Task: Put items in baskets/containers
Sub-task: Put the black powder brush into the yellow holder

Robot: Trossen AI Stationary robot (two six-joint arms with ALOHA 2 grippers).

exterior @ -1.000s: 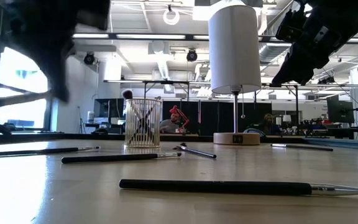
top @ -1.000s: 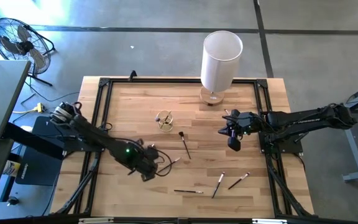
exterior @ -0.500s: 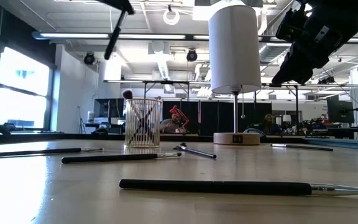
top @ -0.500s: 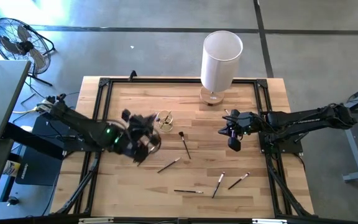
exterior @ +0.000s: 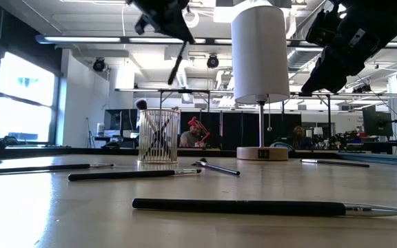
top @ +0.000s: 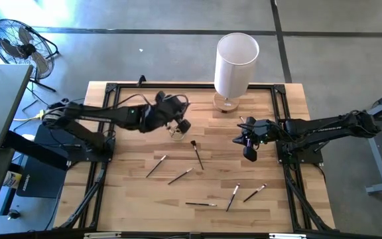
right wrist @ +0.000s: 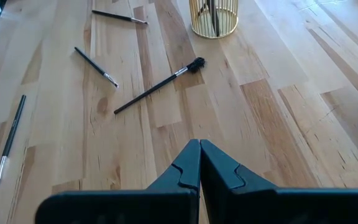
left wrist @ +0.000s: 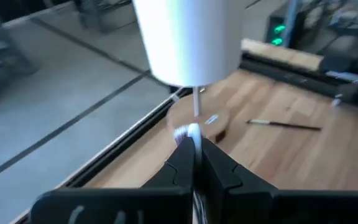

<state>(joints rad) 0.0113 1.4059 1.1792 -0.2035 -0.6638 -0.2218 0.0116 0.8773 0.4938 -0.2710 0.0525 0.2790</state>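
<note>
The small gold wire cup [top: 176,129] [exterior: 158,136] stands far of the table's middle and holds a few brushes. My left gripper [top: 180,123] [exterior: 165,15] hovers right above it, shut on a dark-handled brush [exterior: 177,65]. Several more brushes lie flat on the wood, such as a black-bristled one [top: 197,154] [right wrist: 157,86], one at the near left [top: 155,166] and one at the near edge [top: 200,204]. My right gripper [top: 249,153] [right wrist: 199,145] waits shut and empty above the table's right side. My left gripper pinches the brush between its two fingers near the pale bristle end [left wrist: 186,132], which shows at the fingertips. The gripper comes mostly from the side. The dark handle [exterior: 174,72] hangs below the fingers, slanted and lifted clear, its lower end above the cup's rim.
A tall white cylinder on a wooden base [top: 235,61] [exterior: 260,55] stands at the far edge, just right of the cup. A black frame [top: 111,93] runs along the table's edges. Bare wood lies at the table's left part [top: 128,192].
My left gripper has risen from the near-left part of the table and swung toward the far edge and right, carrying the brush, until it stands above the cup. The brush now hangs over the cup. A brush that the arm hid now shows at the near left.
</note>
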